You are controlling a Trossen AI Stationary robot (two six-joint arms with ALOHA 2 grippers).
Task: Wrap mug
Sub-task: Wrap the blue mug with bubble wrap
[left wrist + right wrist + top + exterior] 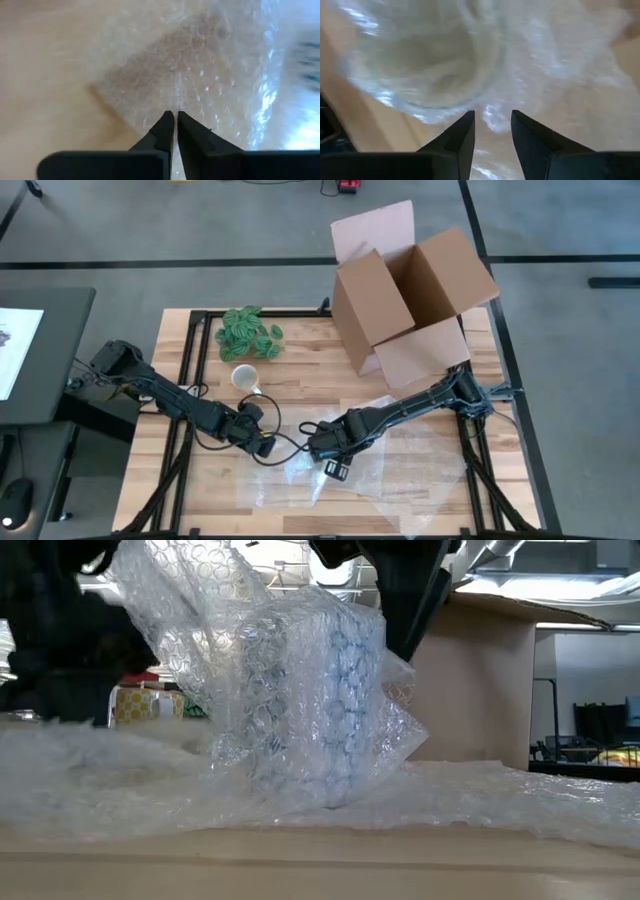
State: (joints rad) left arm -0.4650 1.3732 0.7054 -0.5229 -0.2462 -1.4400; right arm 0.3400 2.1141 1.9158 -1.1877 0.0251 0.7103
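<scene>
On the wooden table (300,395) a sheet of bubble wrap (420,465) lies spread over the near half, toward the right corner, and both arms meet over its left edge. In the low view a mug-sized bundle (315,700) stands upright in the middle of the sheet, already swathed in wrap, with a loose flap (165,600) lifted up and away on one side and a smaller fold sagging open on the other. That bundle appears to be a mug partly wrapped; its own surface is hidden, so I cannot confirm it. A white mug (243,377) also stands bare and upright near the table's middle left, beside a heap of green leafy items (248,335), well apart from the sheet. The left gripper (175,120) is clenched, its tips pressed together with a thin edge of the wrap seemingly pinched between them. The right gripper (492,122) hangs just above the bundle with its fingers parted, holding nothing. An open cardboard box (410,295) sits at the far right corner. By my reading the first turns of wrapping are done; what is left is to fold the raised flap over, tuck the loose ends closed, and perhaps move the bundle to the box.
</scene>
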